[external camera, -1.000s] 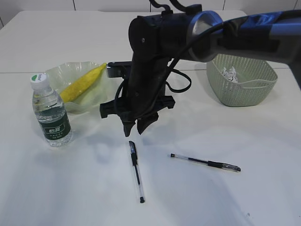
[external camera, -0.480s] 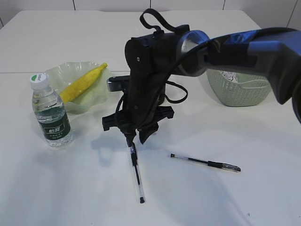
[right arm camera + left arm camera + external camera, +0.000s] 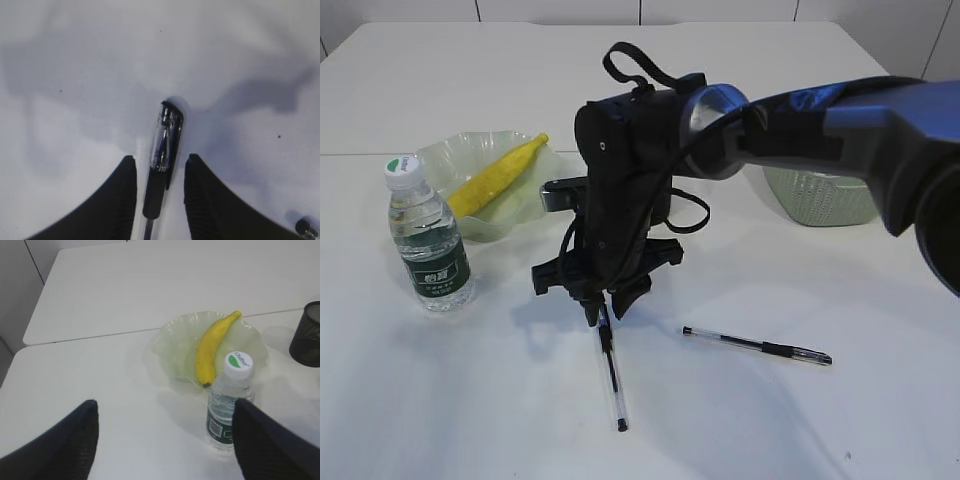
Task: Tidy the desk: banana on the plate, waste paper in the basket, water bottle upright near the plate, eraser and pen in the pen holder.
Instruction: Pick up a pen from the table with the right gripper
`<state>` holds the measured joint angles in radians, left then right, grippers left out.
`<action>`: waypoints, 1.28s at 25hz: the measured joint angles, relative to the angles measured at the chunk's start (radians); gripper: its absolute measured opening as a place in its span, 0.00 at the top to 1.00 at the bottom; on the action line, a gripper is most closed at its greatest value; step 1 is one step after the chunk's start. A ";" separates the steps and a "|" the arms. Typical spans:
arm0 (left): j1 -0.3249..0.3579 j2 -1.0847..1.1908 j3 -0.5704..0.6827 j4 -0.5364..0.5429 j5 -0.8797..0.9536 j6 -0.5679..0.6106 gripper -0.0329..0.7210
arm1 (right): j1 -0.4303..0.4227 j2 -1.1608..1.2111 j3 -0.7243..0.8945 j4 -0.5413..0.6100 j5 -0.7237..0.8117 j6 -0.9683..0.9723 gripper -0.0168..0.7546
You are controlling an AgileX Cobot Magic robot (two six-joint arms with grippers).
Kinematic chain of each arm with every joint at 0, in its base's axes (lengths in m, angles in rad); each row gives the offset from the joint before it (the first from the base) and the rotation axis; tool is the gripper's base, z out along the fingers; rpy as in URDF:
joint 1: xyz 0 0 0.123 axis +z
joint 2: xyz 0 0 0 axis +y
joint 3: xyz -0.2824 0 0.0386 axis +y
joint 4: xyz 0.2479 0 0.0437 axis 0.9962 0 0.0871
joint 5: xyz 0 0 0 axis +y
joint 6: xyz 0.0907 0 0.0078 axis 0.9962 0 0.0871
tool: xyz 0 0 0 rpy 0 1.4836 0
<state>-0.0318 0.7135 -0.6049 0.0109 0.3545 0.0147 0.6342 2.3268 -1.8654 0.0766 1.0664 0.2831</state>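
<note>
water bottle (image 3: 427, 240): upright on the tabletop (image 3: 470, 400), just beside the plate at its 7 o'clock.
plate (image 3: 525, 205): far left, banana (image 3: 496, 175) already lying in it.
left gripper (image 3: 165, 440): fingers spread apart, empty, held high off to the side, facing the bottle and plate area from a distance; well apart from both pens.
pen holder (image 3: 307, 335): black mesh cup, at 3 o'clock of the plate in the left wrist view; hidden behind the arm in the exterior view.
near pen (image 3: 610, 365): flat on the tabletop, long axis roughly 12-to-6 o'clock, cap end at 12.
right gripper (image 3: 603, 310): fingers parted, straddling the cap end of the near pen; nothing clamped yet.
key relation: in the right wrist view the near pen (image 3: 163, 160) runs up between the two fingers (image 3: 120, 200), lined up with the gap, one pad each side; looks ready to close.
nearer arm: right, by far.
second pen (image 3: 757, 345): at 3 o'clock of the near pen, lying roughly 9-to-3, untouched.
basket (image 3: 820, 195): far right, mostly hidden by the arm; contents can't be seen.
eraser: not visible.
</note>
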 joint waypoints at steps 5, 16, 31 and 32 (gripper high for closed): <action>0.000 0.000 0.000 0.000 0.000 0.000 0.17 | 0.000 0.018 -0.001 -0.001 -0.002 0.000 0.66; 0.000 0.000 0.000 0.007 0.000 0.000 0.17 | 0.000 0.035 -0.001 -0.001 -0.002 0.000 0.66; 0.000 0.000 0.000 0.008 0.000 0.000 0.17 | 0.000 0.035 -0.001 -0.002 0.006 0.000 0.66; 0.000 0.000 0.000 0.008 0.000 0.000 0.17 | 0.000 0.035 -0.001 -0.002 0.006 0.000 0.66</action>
<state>-0.0318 0.7135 -0.6049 0.0189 0.3545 0.0147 0.6342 2.3618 -1.8668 0.0743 1.0724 0.2831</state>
